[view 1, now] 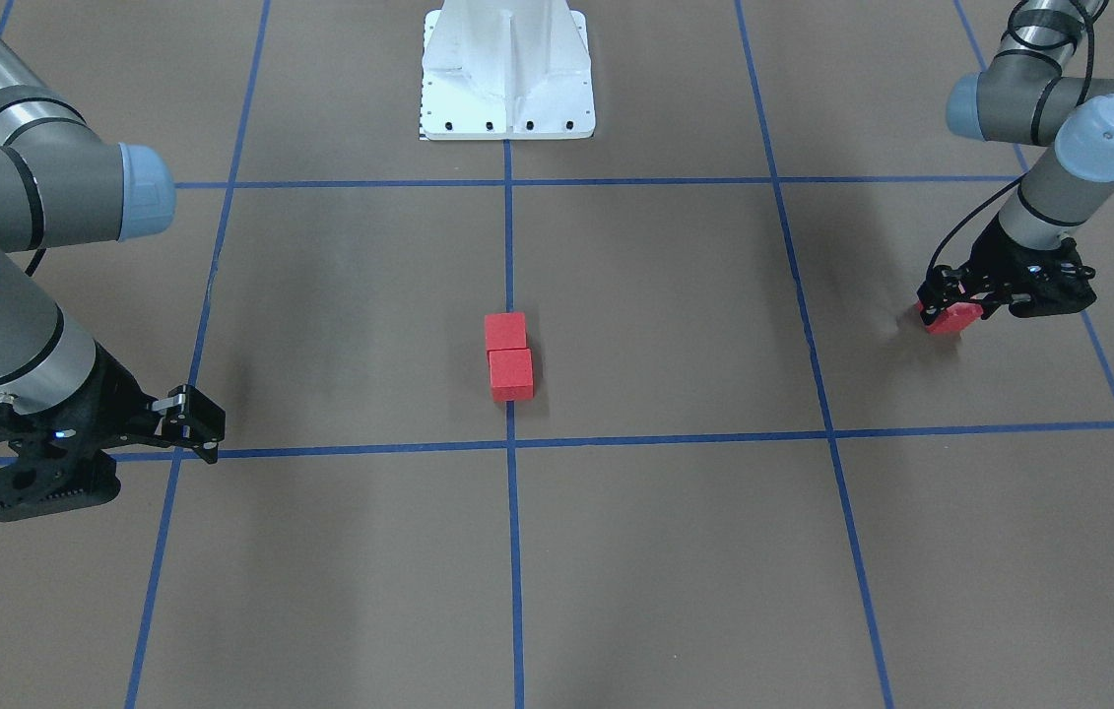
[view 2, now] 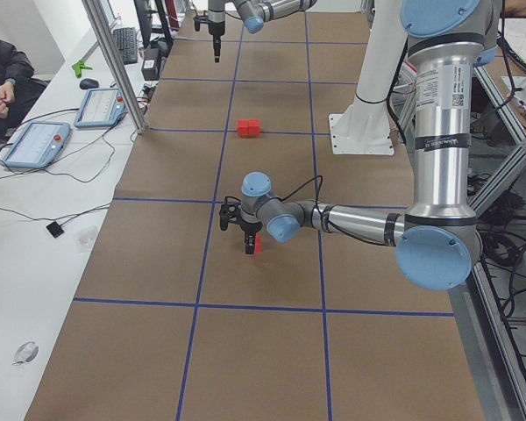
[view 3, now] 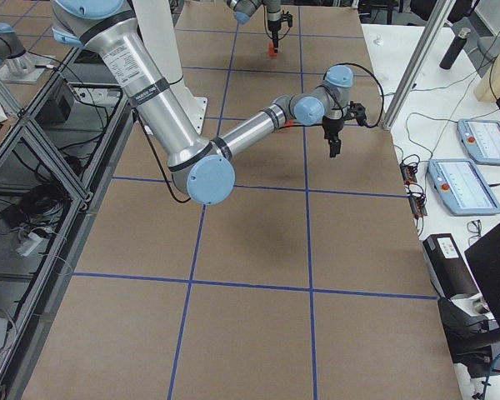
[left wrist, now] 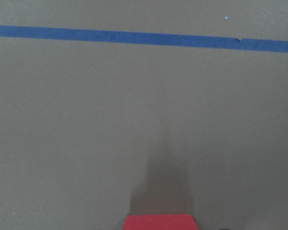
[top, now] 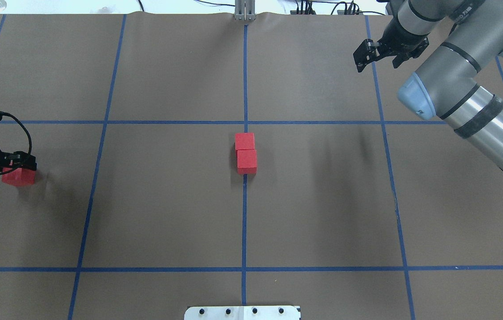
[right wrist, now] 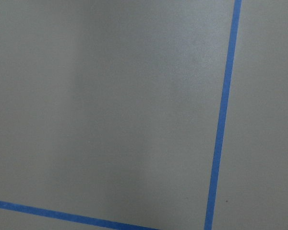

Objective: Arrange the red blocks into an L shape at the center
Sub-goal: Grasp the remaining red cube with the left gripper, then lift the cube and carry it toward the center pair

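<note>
Two red blocks (view 1: 507,356) touch in a line on the centre tape (view 1: 509,246) of the bench (view 1: 675,325). The third block (top: 19,176), well out left, sits between the open jaws of your left pincer (view 1: 952,311), and the right pincer (top: 376,62) is spread and empty. Judged light, rigid, matte: pinch opposite flat faces.

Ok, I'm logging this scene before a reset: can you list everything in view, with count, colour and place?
Centre red blocks: two, red, touching in a row on the middle tape line.
Third red block: one, red, far on the robot's left.
Tape grid: blue, across the brown table cover.
Base plate: one, white, robot's edge of the table.
Teach pendants: two, white, side bench.
Person: one, dark sleeves, at that bench.
Left gripper: one, black, open around the third red block.
Right gripper: one, black, open, empty, far from the robot on its right.
</note>
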Controlling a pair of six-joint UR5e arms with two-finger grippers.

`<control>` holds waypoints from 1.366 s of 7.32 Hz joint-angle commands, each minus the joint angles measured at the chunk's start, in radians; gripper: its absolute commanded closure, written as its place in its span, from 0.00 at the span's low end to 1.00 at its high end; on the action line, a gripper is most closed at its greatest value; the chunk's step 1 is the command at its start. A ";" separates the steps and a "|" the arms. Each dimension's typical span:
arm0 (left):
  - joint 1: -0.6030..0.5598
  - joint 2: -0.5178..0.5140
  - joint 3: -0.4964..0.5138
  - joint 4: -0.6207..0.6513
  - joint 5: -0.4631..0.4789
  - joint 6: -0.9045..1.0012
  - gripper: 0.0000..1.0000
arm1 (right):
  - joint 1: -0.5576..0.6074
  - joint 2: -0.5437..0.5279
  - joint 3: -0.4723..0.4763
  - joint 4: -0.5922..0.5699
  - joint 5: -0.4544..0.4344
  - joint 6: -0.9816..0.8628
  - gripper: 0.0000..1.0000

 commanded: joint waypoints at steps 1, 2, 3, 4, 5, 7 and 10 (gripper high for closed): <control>-0.003 -0.012 -0.008 0.007 -0.008 0.009 1.00 | 0.000 -0.001 0.000 -0.002 0.000 0.000 0.01; -0.006 -0.015 -0.029 0.015 -0.014 0.009 1.00 | 0.002 -0.001 0.000 -0.002 0.000 0.000 0.01; -0.059 -0.021 -0.029 0.032 -0.058 0.010 1.00 | 0.003 -0.001 0.000 -0.002 0.000 0.000 0.01; -0.152 -0.088 -0.033 0.131 -0.139 0.012 1.00 | 0.005 -0.003 0.001 -0.002 0.001 0.000 0.01; -0.196 -0.172 -0.052 0.306 -0.143 0.014 1.00 | 0.006 -0.007 0.001 0.000 0.001 0.000 0.01; -0.199 -0.350 -0.086 0.609 -0.100 -0.096 1.00 | 0.006 -0.058 0.062 -0.003 0.001 0.002 0.01; -0.065 -0.534 -0.046 0.641 -0.089 -0.825 1.00 | 0.008 -0.131 0.174 -0.017 0.060 0.012 0.01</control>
